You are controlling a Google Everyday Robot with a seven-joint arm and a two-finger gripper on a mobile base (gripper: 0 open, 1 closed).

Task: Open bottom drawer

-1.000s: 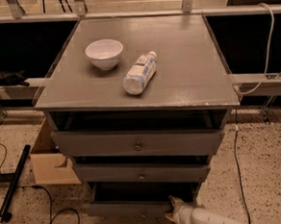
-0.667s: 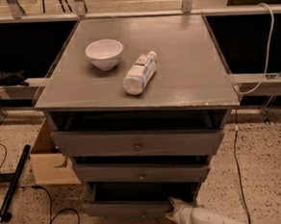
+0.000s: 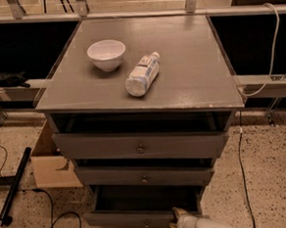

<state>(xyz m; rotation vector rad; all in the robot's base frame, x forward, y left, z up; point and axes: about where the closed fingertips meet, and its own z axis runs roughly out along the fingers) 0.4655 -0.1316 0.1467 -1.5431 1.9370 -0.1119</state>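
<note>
Where the bottom drawer (image 3: 126, 218) juts out, the pincer (image 3: 176, 220) sits by its front.

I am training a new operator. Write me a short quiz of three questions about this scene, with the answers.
1. True or false: the bottle on the cabinet top stands upright.
2. What stands on the floor at the picture's left of the cabinet? A) a cardboard box B) a bucket C) a chair
3. Fill the gap: the gripper is low in the picture, by the front of the ___ drawer.

Key
1. False: it lies on its side, near the white bowl.
2. A.
3. bottom: the bottom drawer is partly pulled out and shows its inside.
</note>
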